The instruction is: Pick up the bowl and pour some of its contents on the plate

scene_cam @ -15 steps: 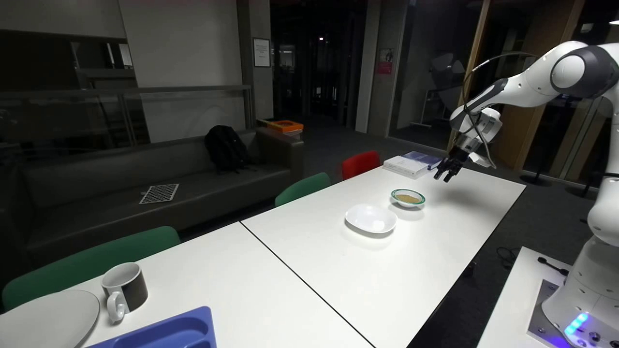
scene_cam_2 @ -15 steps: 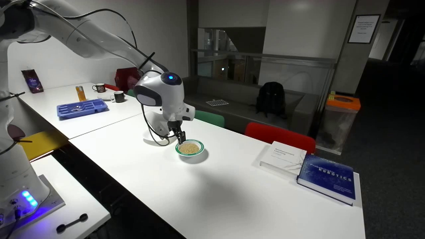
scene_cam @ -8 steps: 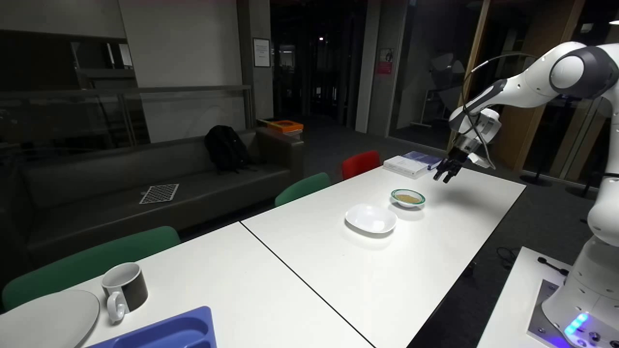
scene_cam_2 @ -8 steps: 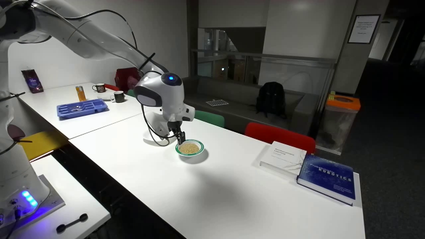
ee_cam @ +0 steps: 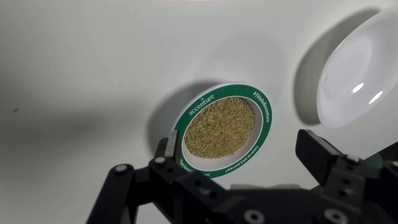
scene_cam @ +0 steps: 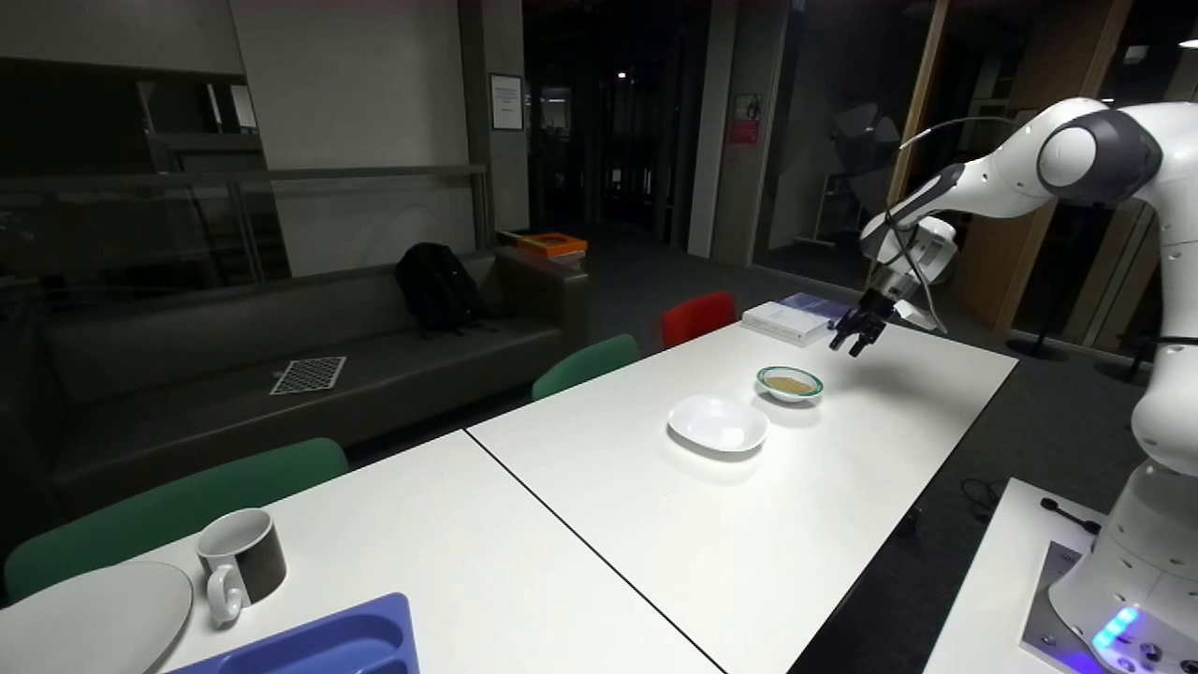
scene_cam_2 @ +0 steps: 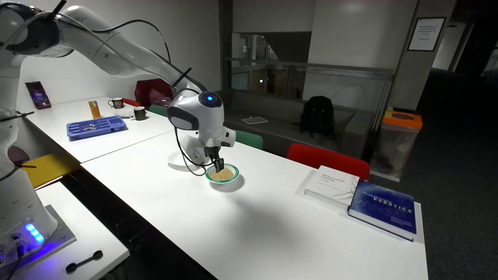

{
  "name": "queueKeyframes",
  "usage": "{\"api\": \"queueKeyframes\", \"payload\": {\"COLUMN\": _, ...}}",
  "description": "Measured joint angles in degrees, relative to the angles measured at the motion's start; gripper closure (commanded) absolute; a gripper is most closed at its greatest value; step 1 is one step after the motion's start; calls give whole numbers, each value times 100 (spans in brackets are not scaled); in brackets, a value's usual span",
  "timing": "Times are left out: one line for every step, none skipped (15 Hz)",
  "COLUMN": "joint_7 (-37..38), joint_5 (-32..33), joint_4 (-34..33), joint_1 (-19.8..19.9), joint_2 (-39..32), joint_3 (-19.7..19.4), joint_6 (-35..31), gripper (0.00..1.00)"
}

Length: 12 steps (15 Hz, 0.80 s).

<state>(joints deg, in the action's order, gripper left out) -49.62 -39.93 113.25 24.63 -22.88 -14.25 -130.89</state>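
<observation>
We see the fingers [ee_cam: 315, 155] spread wide apart in the wrist view, one of them crossing in front of the lower left edge of the green-rimmed bowl [ee_cam: 266, 127], the other off to its right. In an exterior view we find them tilted above the bench [scene_cam: 608, 496] at the end of the white arm [scene_cam: 1006, 178], clear of the bowl. The bowl sits upright on the bench, and on its rim we can read "accenture", "#ThisIsAccenture" and "THIS IS BREAKFAST". Inside it lies a bed of tan, rice-like grain [ee_cam: 219, 129], with the pale inner wall showing along one side. Near the bowl, a strip of bench between the two, stands the glossy white plate [scene_cam: 718, 423], its edges turned up. A small brown speck [ee_cam: 15, 110] lies on the bench well apart from both. Toward one end of the bench we note a white book [scene_cam_2: 332, 184] and, beside it, the blue hardback [scene_cam_2: 383, 210] "Probabilistic Robotics". Toward the opposite end we have the blue cutlery tray [scene_cam_2: 101, 131], an orange can [scene_cam_2: 94, 109], a black-and-white mug [scene_cam_2: 139, 113] and a dark patterned mug [scene_cam_2: 116, 103]. Beyond the bench, a black backpack [scene_cam: 438, 290] rests on a grey sofa [scene_cam: 234, 329].
</observation>
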Motion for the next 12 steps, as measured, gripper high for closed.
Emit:
{"api": "queueKeyframes", "payload": {"joint_7": 15, "joint_5": -82, "joint_4": -153, "joint_1": 76, "joint_2": -129, "joint_3": 45, "joint_6": 55, "gripper": 0}}
{"api": "queueKeyframes", "payload": {"joint_7": 32, "joint_5": -160, "joint_4": -316, "joint_1": 151, "joint_2": -263, "joint_3": 88, "joint_6": 111, "gripper": 0}}
{"api": "queueKeyframes", "payload": {"joint_7": 54, "joint_5": -229, "joint_4": -485, "joint_1": 225, "joint_2": -394, "joint_3": 132, "joint_6": 182, "gripper": 0}}
{"api": "queueKeyframes", "payload": {"joint_7": 73, "joint_5": -290, "joint_4": -661, "joint_1": 295, "joint_2": -525, "joint_3": 170, "joint_6": 262, "gripper": 0}}
{"api": "queueKeyframes", "payload": {"joint_7": 88, "joint_5": -340, "joint_4": -826, "joint_1": 355, "joint_2": -646, "joint_3": 203, "joint_6": 327, "gripper": 0}}
{"api": "queueKeyframes", "payload": {"joint_7": 97, "joint_5": -375, "joint_4": -990, "joint_1": 416, "joint_2": -765, "joint_3": 239, "joint_6": 397, "gripper": 0}}
{"api": "queueKeyframes", "payload": {"joint_7": 108, "joint_5": -395, "joint_4": -1150, "joint_1": 473, "joint_2": -881, "joint_3": 269, "joint_6": 478, "gripper": 0}}
{"api": "queueKeyframes", "payload": {"joint_7": 132, "joint_5": -409, "joint_4": -1315, "joint_1": 525, "joint_2": -1000, "joint_3": 297, "joint_6": 547, "gripper": 0}}
{"api": "queueKeyframes", "payload": {"joint_7": 160, "joint_5": -413, "joint_4": -1470, "joint_1": 570, "joint_2": -1110, "joint_3": 320, "joint_6": 605, "gripper": 0}}
{"api": "queueKeyframes", "payload": {"joint_7": 177, "joint_5": -414, "joint_4": -1615, "joint_1": 610, "joint_2": -1216, "joint_3": 337, "joint_6": 675, "gripper": 0}}
{"api": "queueKeyframes", "payload": {"joint_7": 194, "joint_5": -414, "joint_4": -1759, "joint_1": 652, "joint_2": -1325, "joint_3": 358, "joint_6": 731, "gripper": 0}}
{"api": "queueKeyframes", "payload": {"joint_7": 210, "joint_5": -414, "joint_4": -1904, "joint_1": 699, "joint_2": -1438, "joint_3": 389, "joint_6": 771, "gripper": 0}}
